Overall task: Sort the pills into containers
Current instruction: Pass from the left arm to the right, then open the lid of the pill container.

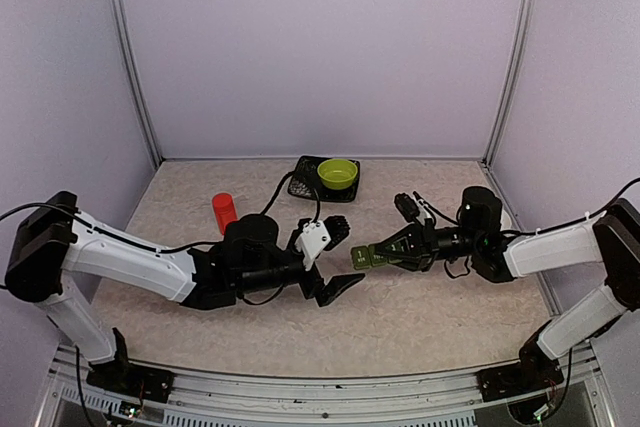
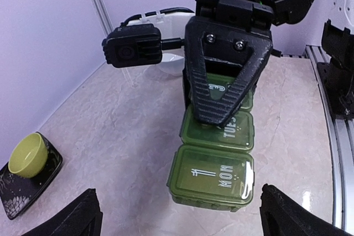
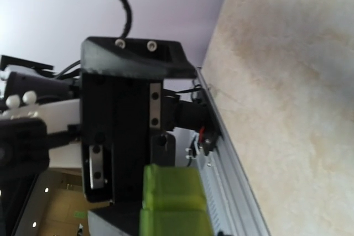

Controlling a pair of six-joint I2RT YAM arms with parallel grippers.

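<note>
The containers (image 2: 213, 174) are a strip of dark green boxes, held in the air above the table. The lids marked MON and TUES are closed. My right gripper (image 1: 374, 255) is shut on the strip's far part, one black finger (image 2: 224, 81) lying across the lids. In the right wrist view the containers (image 3: 172, 203) show as a blurred green block at the bottom. My left gripper (image 2: 180, 219) stands open, its fingertips (image 2: 83, 216) wide to either side of the MON end and not touching it. I cannot make out any pills.
A black tray (image 1: 304, 185) with a yellow-green bowl (image 1: 338, 173) sits at the back of the table, also low left in the left wrist view as the bowl (image 2: 26, 154). A red cylinder (image 1: 224, 212) stands to the left. The metal table edge (image 3: 232, 175) runs close by.
</note>
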